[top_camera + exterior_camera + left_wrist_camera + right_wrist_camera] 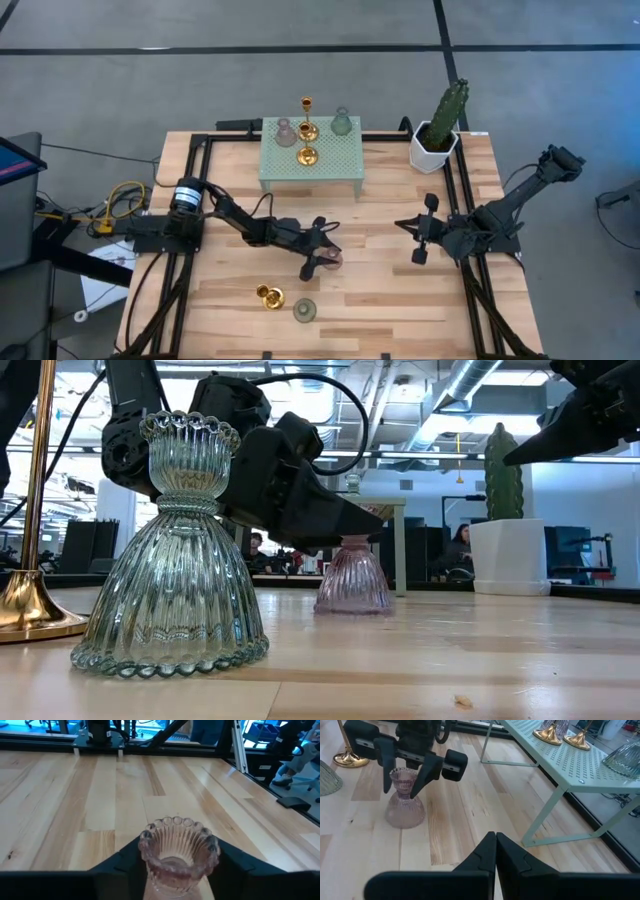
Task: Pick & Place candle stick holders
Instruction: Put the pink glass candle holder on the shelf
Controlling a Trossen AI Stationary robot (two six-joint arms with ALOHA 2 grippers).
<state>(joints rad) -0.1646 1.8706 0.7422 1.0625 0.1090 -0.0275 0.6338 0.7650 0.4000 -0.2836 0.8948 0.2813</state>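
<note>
Here the left hand straddles the neck of a dusty pink, ribbed-glass bell-shaped candle holder, fingers on either side, the holder upright on the wooden surface directly beneath the hand. Whether the pads press the glass cannot be told. Its long axis runs vertical. The right hand, fingers closed together, waits well apart.

Pink holder upright on table, pincer-gripped at neck
</note>
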